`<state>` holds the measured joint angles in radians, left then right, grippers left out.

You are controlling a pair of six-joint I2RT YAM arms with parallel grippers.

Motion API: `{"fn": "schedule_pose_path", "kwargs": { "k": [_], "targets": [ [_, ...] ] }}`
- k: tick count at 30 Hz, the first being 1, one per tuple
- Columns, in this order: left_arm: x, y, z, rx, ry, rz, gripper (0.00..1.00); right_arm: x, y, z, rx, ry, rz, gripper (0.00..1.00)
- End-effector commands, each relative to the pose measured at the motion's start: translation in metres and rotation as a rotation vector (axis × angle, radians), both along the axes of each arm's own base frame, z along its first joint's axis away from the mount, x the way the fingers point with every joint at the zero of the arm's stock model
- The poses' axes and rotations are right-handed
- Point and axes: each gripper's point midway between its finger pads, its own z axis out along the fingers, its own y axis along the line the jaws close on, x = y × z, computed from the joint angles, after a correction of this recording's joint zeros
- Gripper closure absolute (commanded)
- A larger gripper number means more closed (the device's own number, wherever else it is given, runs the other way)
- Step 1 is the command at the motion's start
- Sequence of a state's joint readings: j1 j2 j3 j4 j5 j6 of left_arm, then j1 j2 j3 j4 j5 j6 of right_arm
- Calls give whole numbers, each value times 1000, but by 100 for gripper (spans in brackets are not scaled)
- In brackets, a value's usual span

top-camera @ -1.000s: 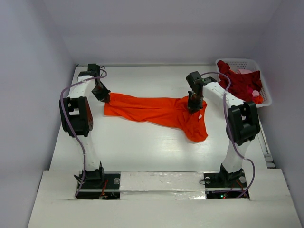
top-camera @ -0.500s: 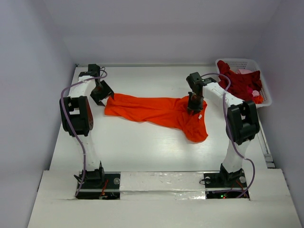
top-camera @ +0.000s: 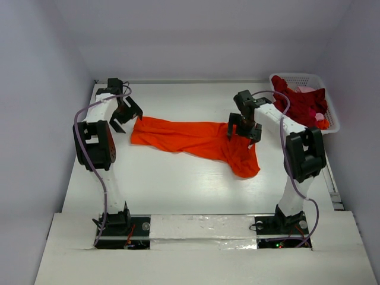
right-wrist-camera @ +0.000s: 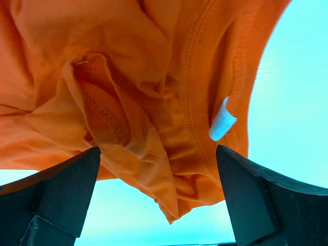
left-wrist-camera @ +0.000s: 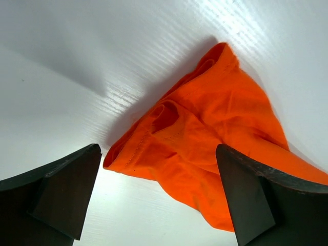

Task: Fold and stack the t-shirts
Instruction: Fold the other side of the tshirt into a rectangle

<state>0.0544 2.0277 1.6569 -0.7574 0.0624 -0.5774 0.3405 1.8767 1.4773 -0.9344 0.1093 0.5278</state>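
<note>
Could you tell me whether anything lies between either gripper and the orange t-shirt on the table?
Nothing visible does. The left gripper hangs open over the left end of the bright orange cloth t-shirt, and the right gripper hangs open over its collar end, near the small white neck label.

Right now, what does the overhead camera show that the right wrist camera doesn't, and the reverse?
Overhead only: the open left hand and the basket of dark red shirts at the table's far right. Right wrist only: the collar stitching and the white neck label, close up. Both: the orange shirt lying crumpled, with the right hand open over it.
</note>
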Motion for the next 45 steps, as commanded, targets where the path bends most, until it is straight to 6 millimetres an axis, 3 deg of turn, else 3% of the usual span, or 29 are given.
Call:
{"fn": "schedule_pose_path", "kwargs": {
  "k": [1, 7, 9, 10, 11, 12, 13, 14, 17, 23, 29, 34, 37, 42, 45],
  "targets": [
    [15, 10, 67, 44, -164, 13, 7, 20, -9, 49, -19, -159, -22, 1],
    [20, 11, 101, 55, -271, 17, 18, 31, -18, 105, -32, -320, -22, 8],
    [22, 10, 111, 54, -305, 11, 29, 32, -17, 111, -30, -334, -13, 25],
    [24, 7, 113, 39, -317, 0, 52, 32, -17, 113, -26, -338, -9, 35],
    [25, 5, 113, 31, -322, -6, 69, 33, -16, 112, -22, -339, -7, 62],
    [30, 3, 113, 19, -338, -11, 87, 33, -13, 112, -9, -336, -2, 78],
    [29, -2, 105, -11, -325, -21, 100, 36, -10, 105, -1, -324, 3, 89],
    [30, -5, 94, -28, -301, -25, 100, 39, -6, 105, 9, -320, 13, 100],
    [36, -14, 69, -80, -270, -46, 100, 49, 7, 90, 43, -274, 38, 100],
    [45, -62, 56, -131, -274, -201, 100, 62, 32, 75, 135, -236, 110, 100],
    [45, -71, 31, -88, -208, -250, 100, 65, 47, 54, 196, -181, 123, 100],
    [35, -75, 17, -23, -145, -282, 100, 56, 45, 47, 205, -187, 103, 100],
    [31, -74, 8, -19, -119, -285, 100, 43, 44, 26, 213, -139, 97, 100],
    [29, -75, 1, -1, -91, -294, 100, 25, 50, 13, 240, -97, 98, 100],
    [31, -75, 7, 2, -117, -295, 100, 20, 48, 20, 227, -130, 97, 100]
  ]
}}
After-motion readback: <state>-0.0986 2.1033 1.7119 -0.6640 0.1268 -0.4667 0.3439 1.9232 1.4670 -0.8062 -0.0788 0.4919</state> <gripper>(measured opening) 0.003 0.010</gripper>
